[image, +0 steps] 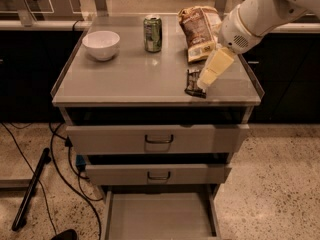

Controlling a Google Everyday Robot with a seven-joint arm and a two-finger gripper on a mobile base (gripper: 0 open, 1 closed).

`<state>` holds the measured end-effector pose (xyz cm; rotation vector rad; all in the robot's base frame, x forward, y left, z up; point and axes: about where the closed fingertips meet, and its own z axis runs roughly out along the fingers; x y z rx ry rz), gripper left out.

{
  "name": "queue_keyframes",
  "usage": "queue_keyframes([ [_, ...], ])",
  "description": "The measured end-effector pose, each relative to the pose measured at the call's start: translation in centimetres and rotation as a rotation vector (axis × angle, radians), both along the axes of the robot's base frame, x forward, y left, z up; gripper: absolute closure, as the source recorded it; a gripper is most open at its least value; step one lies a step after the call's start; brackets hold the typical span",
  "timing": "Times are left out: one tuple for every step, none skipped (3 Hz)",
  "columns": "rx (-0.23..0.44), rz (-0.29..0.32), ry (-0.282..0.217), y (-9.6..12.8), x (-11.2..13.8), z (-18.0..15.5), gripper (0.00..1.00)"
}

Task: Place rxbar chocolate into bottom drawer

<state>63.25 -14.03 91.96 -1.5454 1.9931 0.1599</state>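
The rxbar chocolate [192, 83], a small dark bar, lies flat on the grey cabinet top [135, 79] near its front right. My gripper [204, 83], cream-coloured on a white arm coming in from the upper right, points down and to the left. Its tip is at the bar's right edge and covers part of the bar. The bottom drawer [159, 215] is pulled out at the foot of the cabinet, and its plain grey floor is bare.
A brown and white chip bag [199, 25] lies just behind the bar. A green can [152, 33] and a white bowl [101, 44] stand further left. The two upper drawers [158, 138] stick out slightly. Cables and a black pole [31, 189] lie on the floor at the left.
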Motion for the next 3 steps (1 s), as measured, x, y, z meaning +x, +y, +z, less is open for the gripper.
queue_keyframes([
  [-0.014,0.014,0.055,1.1,1.6,-3.3,0.00],
  [-0.014,0.014,0.056,1.1,1.6,-3.3,0.00],
  [-0.008,-0.002,0.078,0.7,2.0,-4.4,0.00],
])
